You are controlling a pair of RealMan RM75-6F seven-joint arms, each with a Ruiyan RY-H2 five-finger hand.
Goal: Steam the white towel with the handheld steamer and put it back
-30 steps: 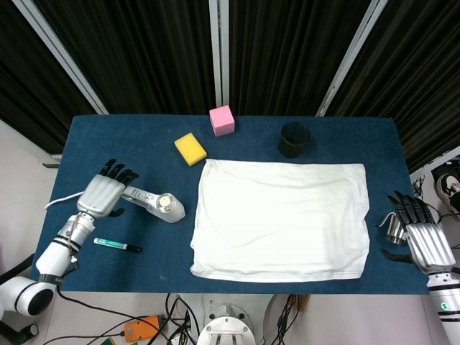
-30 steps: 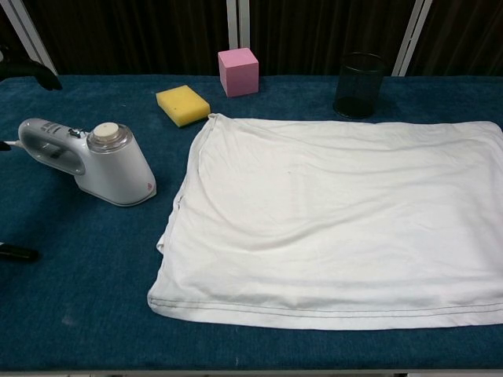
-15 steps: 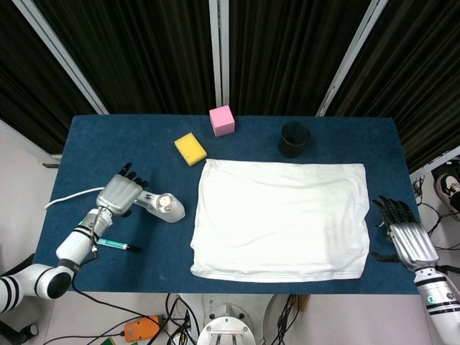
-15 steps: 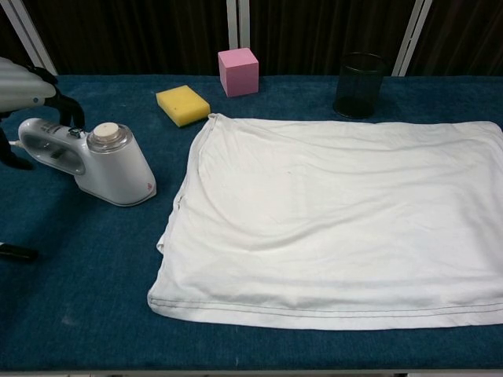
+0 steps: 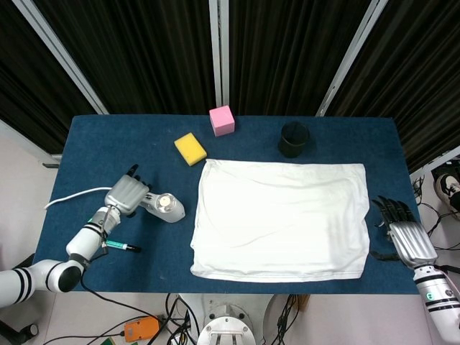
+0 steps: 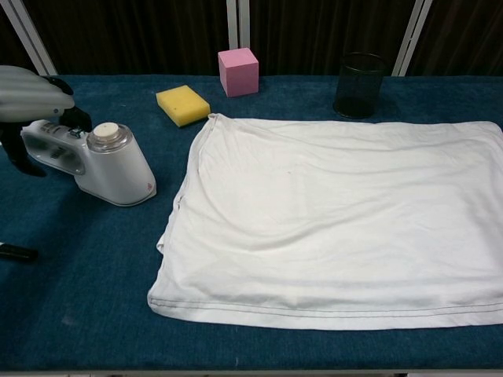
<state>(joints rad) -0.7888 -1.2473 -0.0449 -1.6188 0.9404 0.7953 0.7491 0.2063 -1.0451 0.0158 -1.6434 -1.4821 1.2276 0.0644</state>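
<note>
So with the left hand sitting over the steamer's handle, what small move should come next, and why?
Probably close the left hand around the handle of the steamer and lift. The hand sits over the handle end, a firm grip isn't evident, and the steamer rests on the table, left of the white towel, which lies flat and ready. The right hand waits off the towel's right edge.

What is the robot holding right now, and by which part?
Nothing is clearly held yet. The left hand sits over the handle end of the handheld steamer, but a closed grip cannot be told. The right hand is open beside the white towel.
</note>
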